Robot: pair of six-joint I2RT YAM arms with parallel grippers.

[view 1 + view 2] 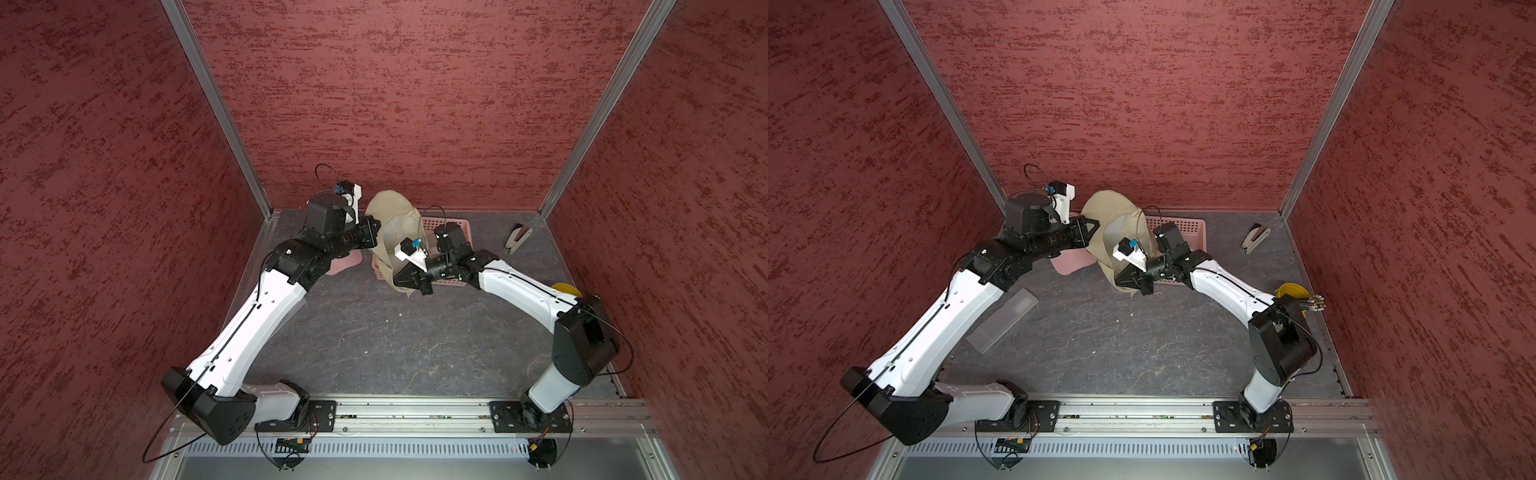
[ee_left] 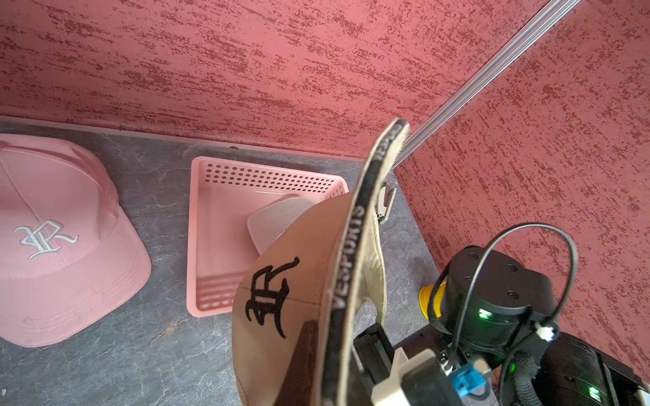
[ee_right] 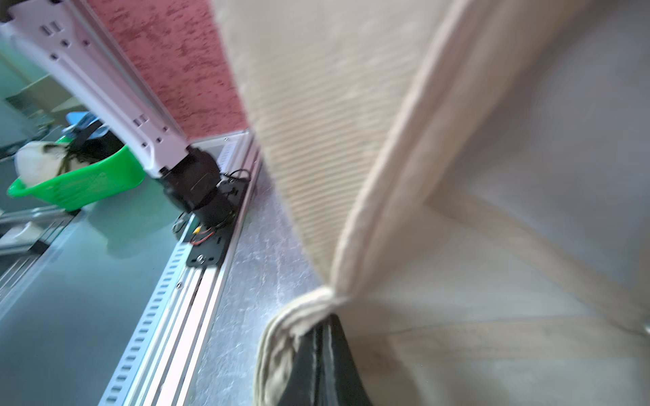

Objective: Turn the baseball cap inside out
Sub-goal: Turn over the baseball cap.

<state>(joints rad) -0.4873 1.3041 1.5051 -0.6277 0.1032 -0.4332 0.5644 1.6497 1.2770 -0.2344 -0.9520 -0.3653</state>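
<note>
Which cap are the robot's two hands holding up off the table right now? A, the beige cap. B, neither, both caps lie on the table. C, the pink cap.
A: the beige cap hangs in the air, pinched by the left hand and the right hand, while the pink cap lies flat on the table.

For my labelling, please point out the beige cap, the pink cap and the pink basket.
beige cap (image 2: 302, 267), left wrist view, on its crown near the logo.
pink cap (image 2: 52, 197), left wrist view, on its crown.
pink basket (image 2: 267, 175), left wrist view, on its perforated wall.
</note>
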